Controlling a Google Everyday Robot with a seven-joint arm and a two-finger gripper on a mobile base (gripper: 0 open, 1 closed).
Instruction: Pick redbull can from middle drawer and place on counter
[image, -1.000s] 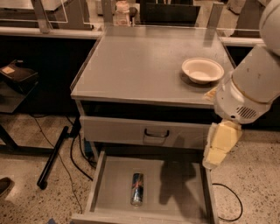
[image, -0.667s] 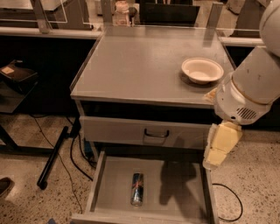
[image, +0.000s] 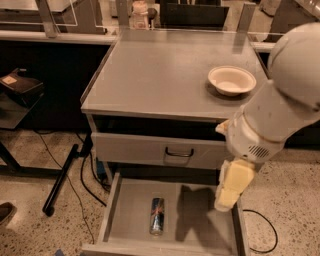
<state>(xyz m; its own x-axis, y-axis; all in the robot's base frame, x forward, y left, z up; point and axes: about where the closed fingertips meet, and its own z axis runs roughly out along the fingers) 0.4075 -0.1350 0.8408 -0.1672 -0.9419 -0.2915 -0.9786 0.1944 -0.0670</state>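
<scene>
The redbull can (image: 157, 216) lies on its side on the floor of the open middle drawer (image: 200, 227), left of the drawer's centre, its length running front to back. My gripper (image: 227, 197) hangs from the big white arm over the right side of the drawer, above its floor and well to the right of the can, not touching it. Its shadow falls on the drawer floor between it and the can. The counter (image: 160, 75) is the grey top of the cabinet above.
A cream bowl (image: 231, 80) sits on the right side of the counter. A closed drawer front with a dark loop handle (image: 179, 152) is above the open drawer. Black cables and a stand leg (image: 62, 177) lie on the speckled floor at left.
My gripper has moved a little down and to the left, lower over the right side of the open drawer. The can and bowl have not moved.
</scene>
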